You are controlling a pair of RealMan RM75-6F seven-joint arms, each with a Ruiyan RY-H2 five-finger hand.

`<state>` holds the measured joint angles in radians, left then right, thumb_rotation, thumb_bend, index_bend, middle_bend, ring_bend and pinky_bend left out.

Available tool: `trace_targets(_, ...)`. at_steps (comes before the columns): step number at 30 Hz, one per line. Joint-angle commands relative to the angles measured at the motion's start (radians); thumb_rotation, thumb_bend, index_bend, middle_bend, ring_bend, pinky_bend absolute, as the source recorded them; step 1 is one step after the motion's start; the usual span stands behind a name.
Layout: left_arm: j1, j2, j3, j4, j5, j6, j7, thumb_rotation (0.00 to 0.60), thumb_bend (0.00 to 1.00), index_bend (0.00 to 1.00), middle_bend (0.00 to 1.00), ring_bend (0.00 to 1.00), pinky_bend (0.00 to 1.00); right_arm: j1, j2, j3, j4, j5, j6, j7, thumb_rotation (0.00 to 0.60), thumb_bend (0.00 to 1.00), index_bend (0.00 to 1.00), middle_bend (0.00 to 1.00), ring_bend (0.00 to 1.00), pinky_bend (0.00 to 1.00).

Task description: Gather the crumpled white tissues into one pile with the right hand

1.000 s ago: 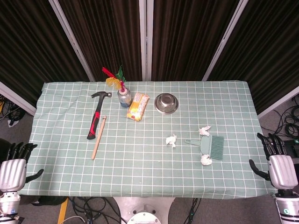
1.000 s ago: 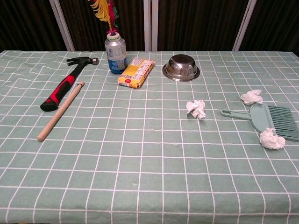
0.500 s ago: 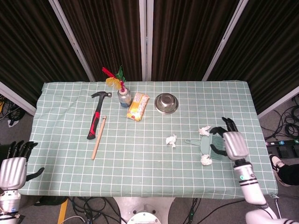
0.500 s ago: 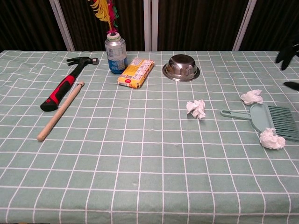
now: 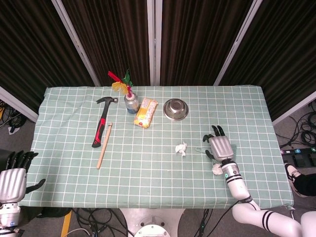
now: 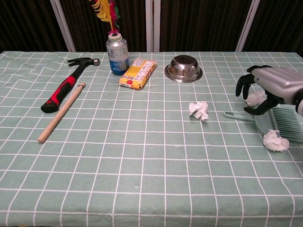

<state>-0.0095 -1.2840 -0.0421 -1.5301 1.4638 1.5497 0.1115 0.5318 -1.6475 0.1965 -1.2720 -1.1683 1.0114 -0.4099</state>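
Observation:
Three crumpled white tissues lie on the right half of the green checked cloth. One tissue (image 5: 181, 148) (image 6: 199, 109) sits alone near the middle. A second tissue (image 5: 217, 169) (image 6: 275, 141) rests at the near edge of a teal dustpan brush (image 6: 272, 120). The third tissue (image 6: 257, 98) peeks out under my right hand (image 5: 218, 145) (image 6: 266, 87), which hovers over it with fingers apart and curved downward, holding nothing; the head view hides this tissue. My left hand (image 5: 12, 180) stays off the table's near left corner, fingers spread.
On the left lie a red-and-black hammer (image 5: 102, 121) and a wooden stick (image 5: 104, 144). At the back stand a can with feathers (image 5: 131, 102), a yellow box (image 5: 146, 112) and a steel bowl (image 5: 176, 108).
My right hand has swung in from beyond the table's right edge, leftward over the dustpan brush, and now hangs above the far tissue. The tissues and left hand have not moved.

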Motion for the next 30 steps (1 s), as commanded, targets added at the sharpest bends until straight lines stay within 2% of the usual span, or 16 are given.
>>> trace_targets(1,0.001,-0.003,0.001,0.005,-0.001,0.0,-0.005,0.6,0.12,0.2,0.17,0.09,0.07,0.015,-0.027,-0.011,0.03,0.007,0.001,-0.039,0.6,0.23,0.4,0.44,0.05,0.03)
trace_targets(7,0.004,-0.005,0.001,0.015,-0.004,-0.001,-0.018,0.6,0.12,0.2,0.17,0.09,0.07,0.02,-0.044,-0.041,0.04,0.012,0.006,-0.111,0.6,0.23,0.4,0.45,0.05,0.02)
trace_targets(25,0.005,-0.013,0.001,0.039,-0.006,-0.008,-0.045,0.6,0.12,0.2,0.17,0.09,0.07,0.043,-0.092,-0.053,0.084,0.067,-0.014,-0.184,0.6,0.19,0.41,0.48,0.07,0.02)
trace_targets(28,0.004,-0.015,0.001,0.042,-0.006,-0.009,-0.048,0.6,0.12,0.2,0.17,0.09,0.07,0.046,-0.097,-0.052,0.09,0.068,-0.012,-0.183,0.6,0.22,0.42,0.49,0.09,0.01)
trace_targets(30,0.004,-0.017,-0.001,0.044,-0.006,-0.008,-0.05,0.6,0.12,0.2,0.17,0.09,0.07,0.045,-0.097,-0.052,0.091,0.061,-0.005,-0.175,0.6,0.28,0.45,0.52,0.12,0.02)
